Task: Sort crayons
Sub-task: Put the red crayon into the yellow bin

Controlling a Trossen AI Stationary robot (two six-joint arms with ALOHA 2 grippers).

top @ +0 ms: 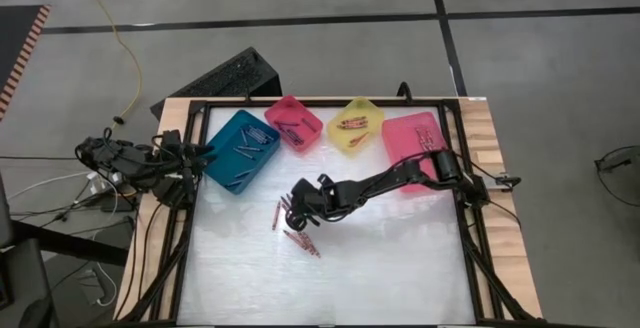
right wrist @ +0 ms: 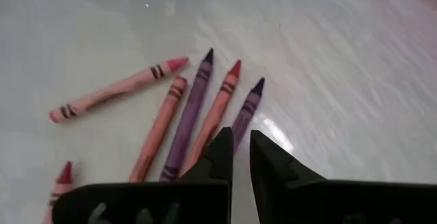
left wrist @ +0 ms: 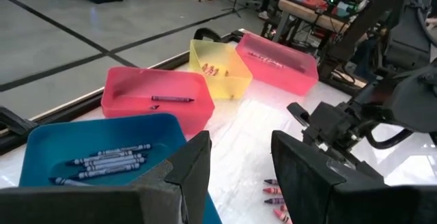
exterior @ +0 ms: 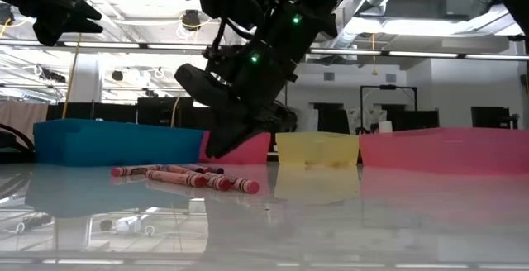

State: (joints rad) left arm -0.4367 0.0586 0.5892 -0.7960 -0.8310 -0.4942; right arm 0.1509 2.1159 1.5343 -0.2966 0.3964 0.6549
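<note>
Right gripper (right wrist: pixel 240 149) nearly closed, empty, over crayons (right wrist: pixel 198 108) at frame centre; left gripper (left wrist: pixel 239 173) spread, parked over teal bin (top: pixel 240 150).

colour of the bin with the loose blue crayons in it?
Teal bin, clearest in the left wrist view; the blue crayons lie on its floor.

A white table surface (top: pixel 380 268) sits inside a black frame with wooden side boards; four plastic bins stand in a row along its far edge: a teal bin (top: pixel 240 149), a small pink bin (top: pixel 293 122), a yellow bin (top: pixel 355 125) and a larger pink bin (top: pixel 415 148); a yellow cable (top: pixel 127 58) crosses the grey floor beyond.
</note>
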